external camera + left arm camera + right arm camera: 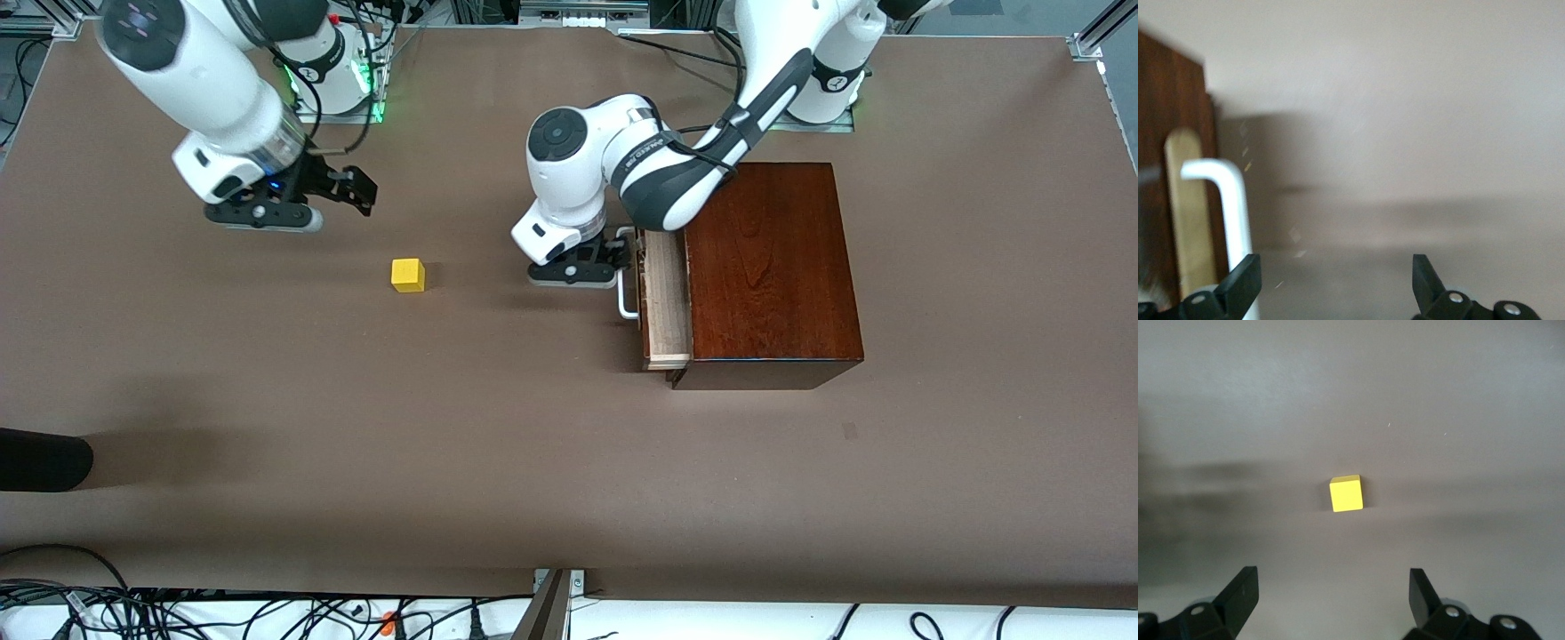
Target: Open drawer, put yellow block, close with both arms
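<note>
The dark reddish-brown wooden box (769, 267) stands toward the left arm's end of the table. Its drawer (667, 293) is pulled out a little, showing a strip of pale wood, with the white bar handle (627, 284) in front. My left gripper (616, 255) is open and low at the handle. In the left wrist view the handle (1235, 213) runs just past one finger, and nothing lies between the fingers of the left gripper (1337, 267). The yellow block (408, 275) sits on the table (533, 444) mid-way. My right gripper (360, 191) hangs open in the air beside the block (1346, 493), with nothing in the right gripper (1333, 580).
A dark rounded object (40, 458) pokes in at the table's edge at the right arm's end, nearer to the camera than the block. Cables (178, 613) and a metal post (551, 604) run along the nearest edge. Both arm bases stand along the farthest edge.
</note>
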